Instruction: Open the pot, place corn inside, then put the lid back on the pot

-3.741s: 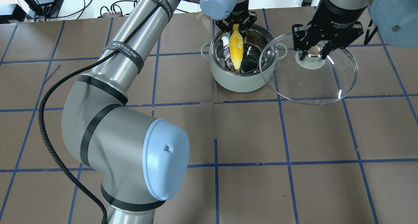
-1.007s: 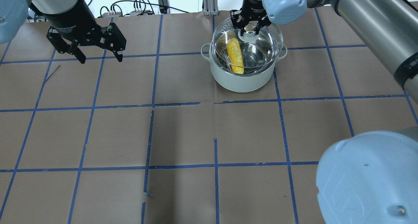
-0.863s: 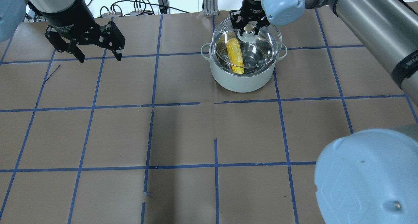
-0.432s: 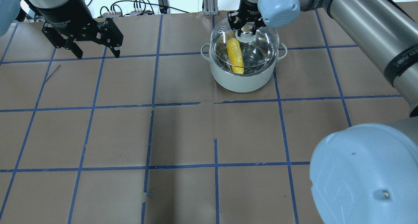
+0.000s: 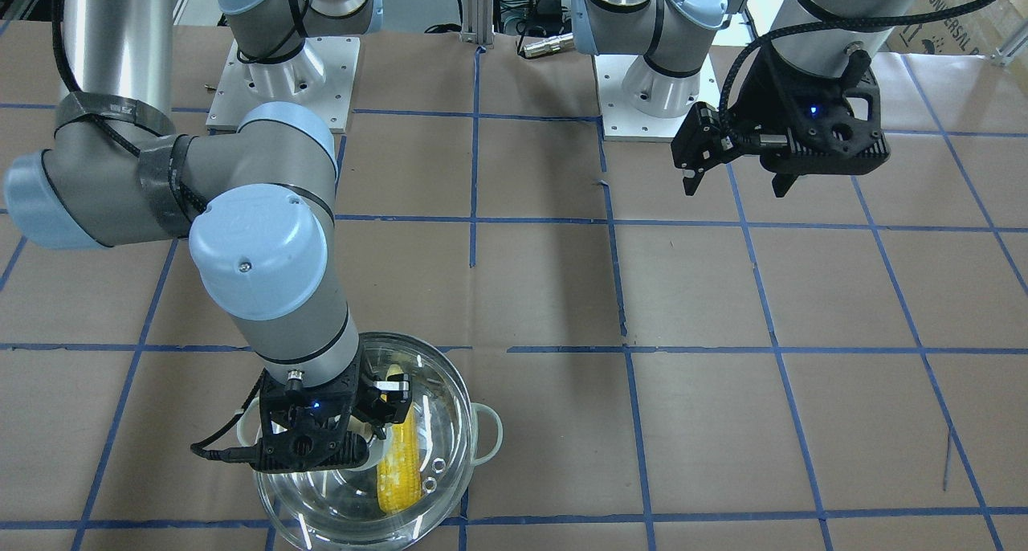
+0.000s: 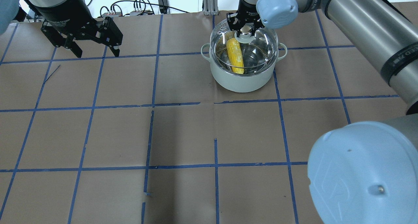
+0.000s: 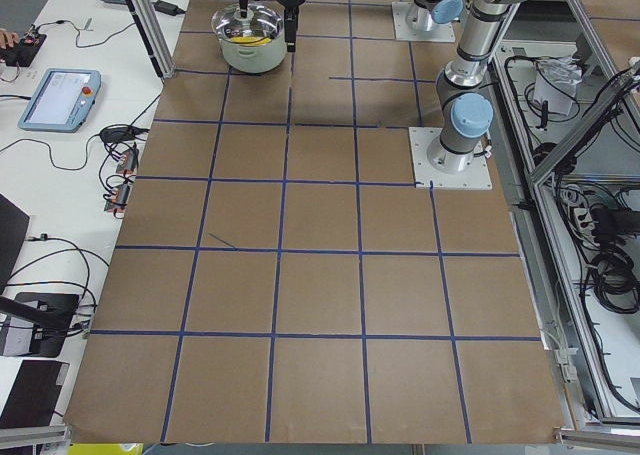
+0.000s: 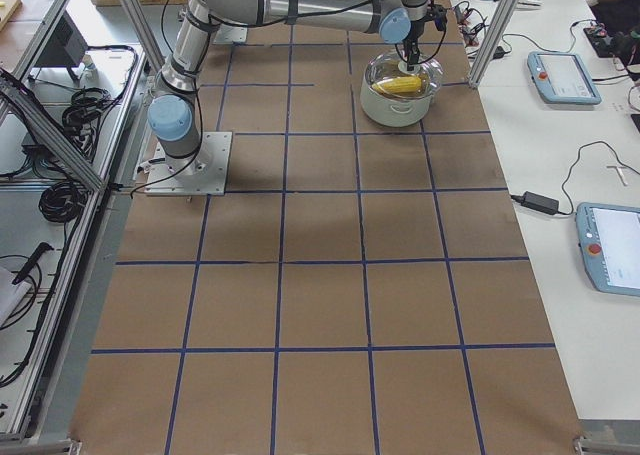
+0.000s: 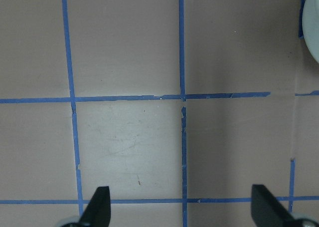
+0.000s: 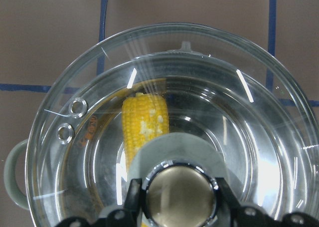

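The steel pot [image 6: 241, 83] stands at the far middle of the table. The yellow corn [image 6: 235, 56] lies inside it and shows through the glass in the right wrist view [image 10: 144, 122]. My right gripper [image 6: 246, 29] is shut on the knob [image 10: 180, 189] of the glass lid [image 6: 264, 44] and holds the lid over the pot's mouth, close to the rim; I cannot tell whether it touches. My left gripper [image 6: 97, 52] is open and empty, well off to the left of the pot; in its wrist view [image 9: 182, 214] only bare table lies between its fingertips.
Brown paper with blue tape lines covers the table [image 6: 183, 132]. My right arm's elbow [image 6: 362, 175] fills the near right of the overhead view. Cables and boxes [image 6: 143, 8] lie past the far edge. The arm bases [image 5: 281, 77] stand on the robot's side.
The left gripper let go of the corn, which now lies in the pot, and drew back far left. The right gripper carried the lid from the pot's right to over its mouth.
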